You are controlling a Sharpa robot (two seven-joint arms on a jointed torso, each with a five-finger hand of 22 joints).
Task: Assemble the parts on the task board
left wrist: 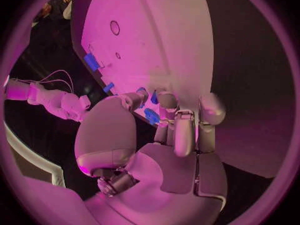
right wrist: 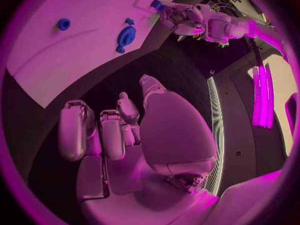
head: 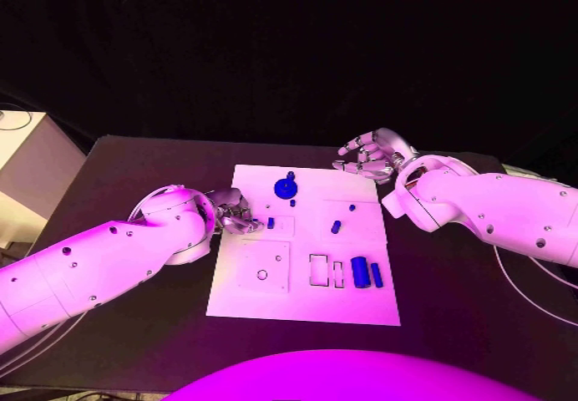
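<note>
Where black table [head: 133, 167] spreads, white task board [head: 301, 305], dark backdrop

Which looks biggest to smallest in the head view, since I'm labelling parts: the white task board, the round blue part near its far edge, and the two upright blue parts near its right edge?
1. Task board.
2. Round blue part.
3. Wider upright blue part.
4. Thinner upright blue part; similar length, clearly slimmer.
</note>
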